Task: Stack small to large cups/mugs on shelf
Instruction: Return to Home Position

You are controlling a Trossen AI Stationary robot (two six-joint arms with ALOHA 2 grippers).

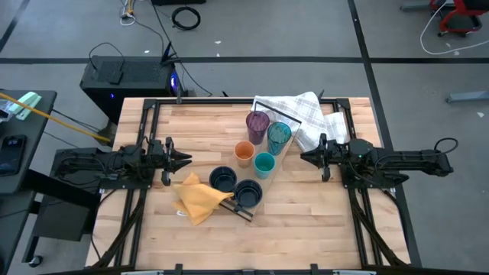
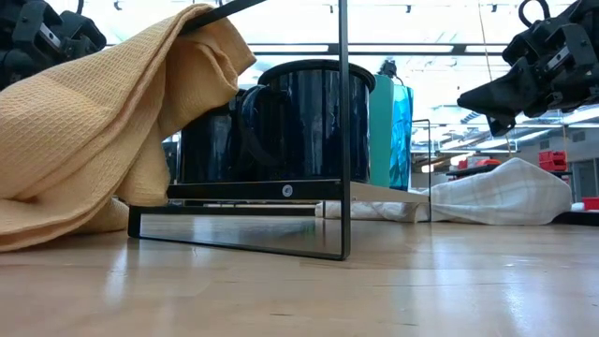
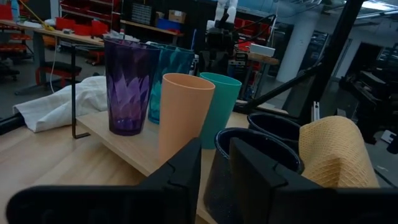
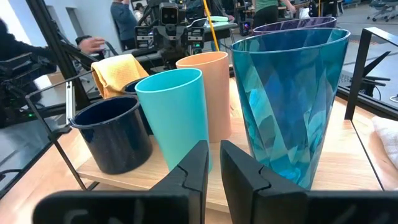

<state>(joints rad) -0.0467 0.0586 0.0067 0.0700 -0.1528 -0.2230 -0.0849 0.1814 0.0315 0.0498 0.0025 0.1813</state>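
Observation:
Six vessels stand upright on the light-wood shelf [image 3: 124, 146], a plank in a black wire frame that lies slantwise across the table's middle. From its far end come the purple tumbler [image 1: 257, 122], the teal-blue tumbler [image 1: 279, 135], the orange cup [image 1: 244, 153], the teal cup [image 1: 264, 163] and two navy mugs [image 1: 223, 179] [image 1: 248, 192]. My left gripper [image 1: 186, 159] hovers left of the mugs, part open and empty. My right gripper [image 1: 304, 156] hovers right of the teal cup, shut and empty. Both point inward at the shelf.
A yellow cloth [image 1: 200, 197] is draped over the frame's near end beside the navy mugs. A white checked towel [image 1: 309, 118] lies bunched at the shelf's far right. The frame's thin black uprights [image 2: 344, 140] rise around the cups. People show in the room beyond.

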